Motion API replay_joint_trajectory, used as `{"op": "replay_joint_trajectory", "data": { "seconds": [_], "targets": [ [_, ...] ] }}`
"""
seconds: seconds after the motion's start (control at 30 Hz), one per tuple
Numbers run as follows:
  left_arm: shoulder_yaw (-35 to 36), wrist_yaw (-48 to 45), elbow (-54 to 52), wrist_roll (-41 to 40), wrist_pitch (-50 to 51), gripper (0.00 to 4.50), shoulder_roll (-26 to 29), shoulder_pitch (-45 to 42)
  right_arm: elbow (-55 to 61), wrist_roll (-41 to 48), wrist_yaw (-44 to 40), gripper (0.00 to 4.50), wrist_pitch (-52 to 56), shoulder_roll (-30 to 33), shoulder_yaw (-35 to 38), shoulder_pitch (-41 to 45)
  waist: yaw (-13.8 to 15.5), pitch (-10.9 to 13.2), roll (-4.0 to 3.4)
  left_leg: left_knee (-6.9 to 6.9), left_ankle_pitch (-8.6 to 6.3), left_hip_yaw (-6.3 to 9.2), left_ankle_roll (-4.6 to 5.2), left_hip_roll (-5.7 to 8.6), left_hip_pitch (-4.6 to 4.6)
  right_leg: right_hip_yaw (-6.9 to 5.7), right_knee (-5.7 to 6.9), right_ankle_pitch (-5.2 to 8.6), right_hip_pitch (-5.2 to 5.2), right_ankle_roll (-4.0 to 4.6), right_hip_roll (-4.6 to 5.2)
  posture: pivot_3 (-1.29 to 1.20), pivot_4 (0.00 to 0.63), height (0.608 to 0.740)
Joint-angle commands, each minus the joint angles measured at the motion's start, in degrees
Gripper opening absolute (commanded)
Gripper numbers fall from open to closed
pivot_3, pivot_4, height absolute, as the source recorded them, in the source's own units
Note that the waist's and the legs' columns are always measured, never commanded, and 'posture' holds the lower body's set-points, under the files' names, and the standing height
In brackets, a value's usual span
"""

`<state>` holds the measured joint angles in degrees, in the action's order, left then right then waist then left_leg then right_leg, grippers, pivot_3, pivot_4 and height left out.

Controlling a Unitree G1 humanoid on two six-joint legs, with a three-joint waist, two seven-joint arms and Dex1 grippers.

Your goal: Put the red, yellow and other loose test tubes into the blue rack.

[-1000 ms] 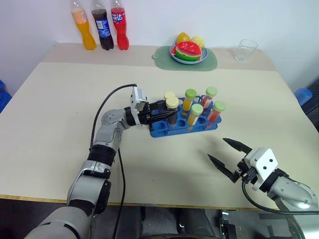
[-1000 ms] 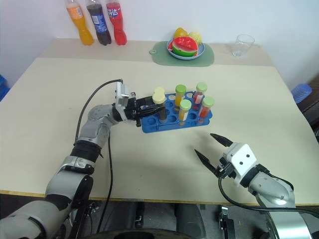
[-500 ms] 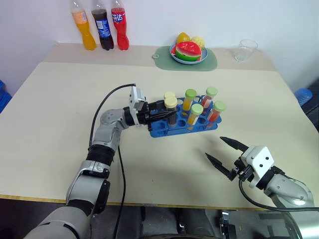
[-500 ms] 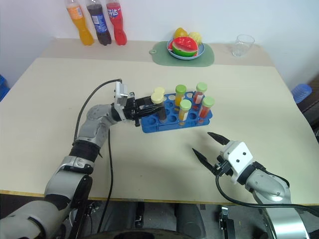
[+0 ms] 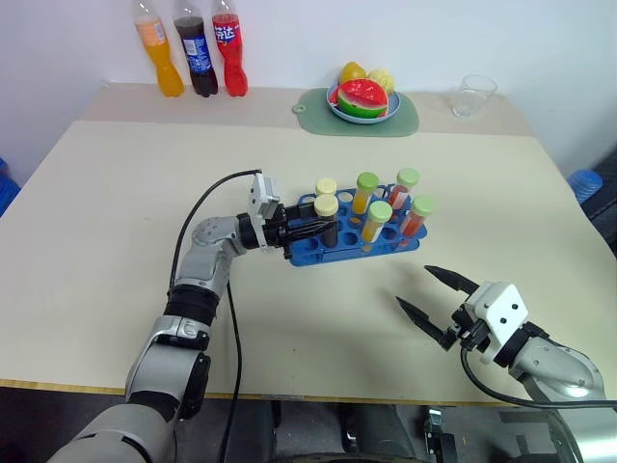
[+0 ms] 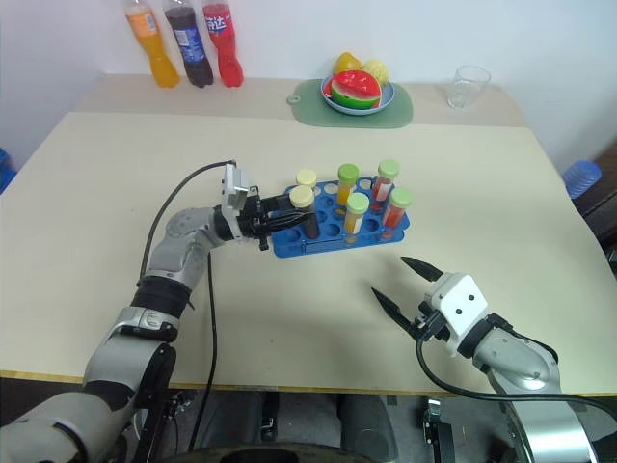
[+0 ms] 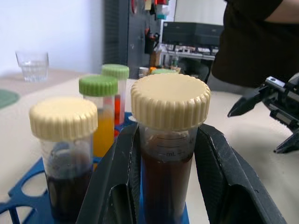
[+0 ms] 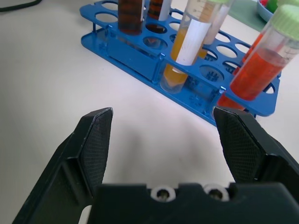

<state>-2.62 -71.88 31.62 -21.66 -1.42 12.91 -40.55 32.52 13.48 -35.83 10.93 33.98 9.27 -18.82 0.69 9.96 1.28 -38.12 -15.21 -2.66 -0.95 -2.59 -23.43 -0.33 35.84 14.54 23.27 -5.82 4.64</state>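
The blue rack (image 5: 339, 256) stands mid-table and holds several upright tubes. Among them are yellow-orange ones (image 5: 377, 224) and red ones (image 5: 416, 218) with green caps, and a dark one with a pale cap (image 7: 65, 154). My left gripper (image 5: 310, 230) points sideways at the rack's left end. It is shut on a dark brown test tube (image 7: 168, 154) with a pale cap. That tube stands upright with its lower end in a front hole (image 8: 131, 16). My right gripper (image 5: 415, 286) hovers open over bare table in front of the rack, holding nothing.
Three soda bottles (image 5: 193, 53) stand at the far left edge. A plate of fruit (image 5: 364, 99) on a green mat and a clear glass (image 5: 476, 95) sit at the back. A black cable (image 5: 207, 207) loops from my left wrist. A person in dark clothes (image 7: 252, 32) is beyond the table.
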Motion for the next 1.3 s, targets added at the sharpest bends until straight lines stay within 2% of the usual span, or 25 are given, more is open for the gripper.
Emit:
{"op": "replay_joint_trajectory", "data": {
  "seconds": [0.03, 0.33, 0.37, 0.4, 0.5, 0.8, 0.93, 1.1, 1.3],
  "targets": [
    [0.2, 0.0, 0.0, 0.5, -0.2, 1.57, 0.3, -0.7, 0.9, -0.1, 0.2, 3.80, -0.9, -0.4, 0.0, 0.4, 0.0, 0.0, 0.00, 0.00, 0.00, 0.00, 0.00, 0.00, 0.00, 0.00, 0.00, 0.00, 0.00, 0.00, 0.00, 0.00, 0.150, 0.740],
    [-1.8, -1.9, -0.8, 1.2, 2.5, 1.57, -0.7, -1.0, 0.6, -0.9, 0.4, 3.80, -1.2, -0.8, -0.4, 0.6, 0.0, 0.0, 0.00, 0.00, 0.00, 0.00, 0.00, 0.00, 0.00, 0.00, 0.00, 0.00, 0.00, 0.00, 0.00, 0.00, 0.150, 0.740],
    [-1.8, -1.4, -1.0, 1.3, 2.3, 2.18, -0.9, -1.1, 0.6, -0.9, 0.4, 3.80, -1.2, -0.8, -0.5, 0.6, 0.0, 0.0, 0.00, 0.00, 0.00, -0.01, 0.00, 0.00, 0.00, 0.00, 0.00, 0.00, 0.00, 0.00, 0.00, 0.00, 0.150, 0.740],
    [-1.7, -0.4, -1.1, 1.8, 1.6, 2.50, -1.1, -1.2, 0.7, -0.9, 0.5, 3.80, -1.2, -0.9, -0.5, 0.6, 0.0, 0.0, 0.00, 0.00, 0.00, 0.00, 0.00, 0.00, 0.00, 0.00, 0.00, 0.00, 0.00, 0.00, 0.00, 0.00, 0.150, 0.740],
    [-1.4, 1.2, -2.2, 2.4, 1.8, 3.93, -1.2, -1.0, 0.7, -0.9, 0.6, 3.80, -1.2, -1.0, -0.4, 0.6, 0.0, 0.0, 0.00, 0.00, 0.00, 0.00, 0.00, 0.00, -0.01, 0.00, 0.00, 0.00, 0.00, 0.00, 0.00, 0.00, 0.150, 0.740],
    [-0.8, 5.1, -14.3, 2.1, 5.1, 3.93, 2.5, 5.9, -2.4, 0.3, -1.0, 3.80, -2.1, 0.0, 1.1, 2.3, 0.0, 0.0, -0.01, 0.00, 0.00, 0.00, 0.00, -0.02, 0.02, 0.00, 0.07, 0.00, 0.00, 0.00, 0.00, 0.00, 0.150, 0.740],
    [2.3, 5.2, -18.6, -1.6, 4.9, 3.93, 4.0, 10.6, -4.2, 1.5, -2.6, 3.80, -2.8, 0.6, 2.9, 2.7, 0.0, 0.0, -0.02, 0.00, 0.00, 0.00, 0.00, -0.02, 0.03, 0.00, 0.08, 0.00, 0.00, 0.00, 0.01, 0.00, 0.150, 0.740],
    [4.5, 4.7, -26.2, -4.3, 9.7, 3.93, 10.0, 17.4, -5.2, 3.4, -4.3, 3.80, -3.0, 1.3, 6.7, 0.9, 0.0, 0.0, -0.03, 0.00, 0.00, -0.01, 0.00, -0.05, 0.06, 0.00, 0.15, 0.01, 0.02, 0.01, 0.00, 0.00, 0.150, 0.740],
    [9.2, 8.3, -35.3, -6.3, 14.4, 3.93, 17.6, 26.8, -5.9, 5.8, -5.4, 3.80, -2.9, 1.2, 11.7, -1.8, -0.1, 0.0, -0.07, 0.04, -0.01, -0.04, -0.01, -0.11, 0.06, 0.00, 0.16, 0.02, 0.05, 0.03, 0.02, 0.00, 0.150, 0.740]
  ]
}}
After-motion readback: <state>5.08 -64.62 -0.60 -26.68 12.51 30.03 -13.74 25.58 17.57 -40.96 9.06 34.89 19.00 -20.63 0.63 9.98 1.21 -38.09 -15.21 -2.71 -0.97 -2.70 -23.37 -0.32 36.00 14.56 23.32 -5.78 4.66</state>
